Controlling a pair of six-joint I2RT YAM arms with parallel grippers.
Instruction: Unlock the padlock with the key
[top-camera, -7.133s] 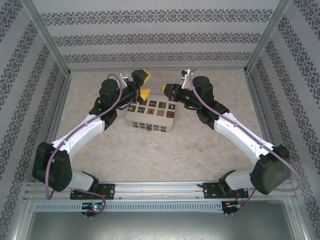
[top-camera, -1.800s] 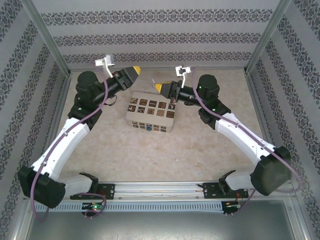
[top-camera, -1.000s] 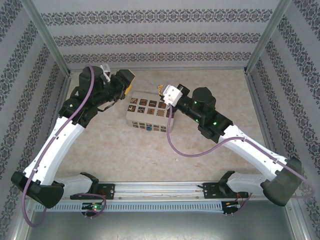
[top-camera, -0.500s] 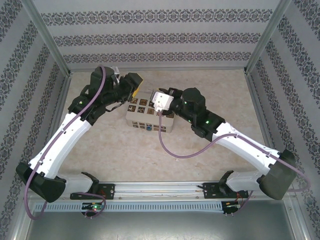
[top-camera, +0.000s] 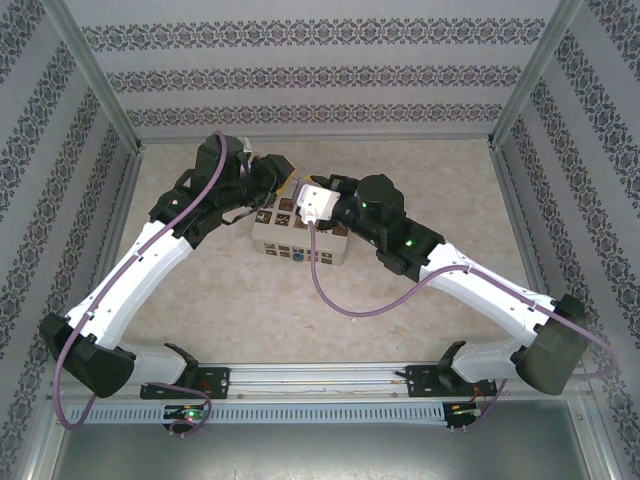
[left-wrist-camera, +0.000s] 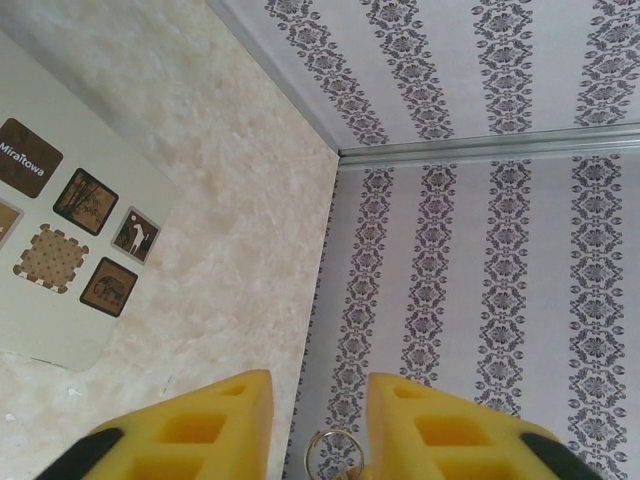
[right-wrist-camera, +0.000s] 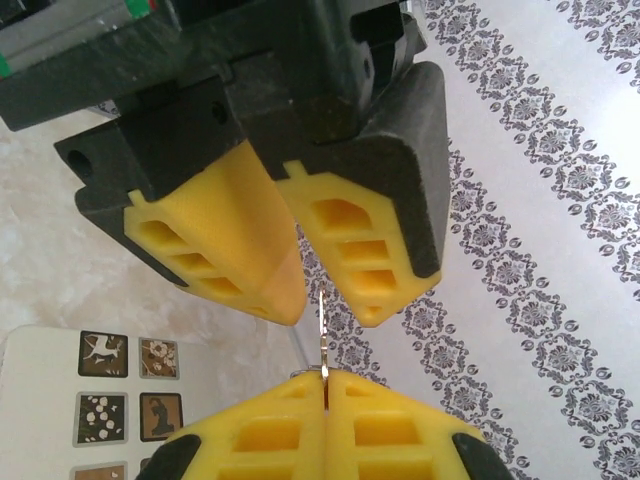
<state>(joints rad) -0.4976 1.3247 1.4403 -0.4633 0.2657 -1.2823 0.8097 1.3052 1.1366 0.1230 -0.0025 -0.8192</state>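
The left gripper (left-wrist-camera: 318, 392) hangs near the cream box's (top-camera: 262, 238) twelve o'clock edge, its fingers parted with a clear gap. The right gripper (right-wrist-camera: 325, 380) is pinched on the key (right-wrist-camera: 322, 335), ring pointing into that gap. So the key is in hand. The padlock (top-camera: 297, 255), at the box's six o'clock face, looks untouched — inserting and turning are still to do.

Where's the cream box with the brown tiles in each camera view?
Top external: cream box in the picture's centre.
Left wrist: at the left edge, around mid-height.
Right wrist: in the lower left corner.
Shared landmark: the patterned wall.
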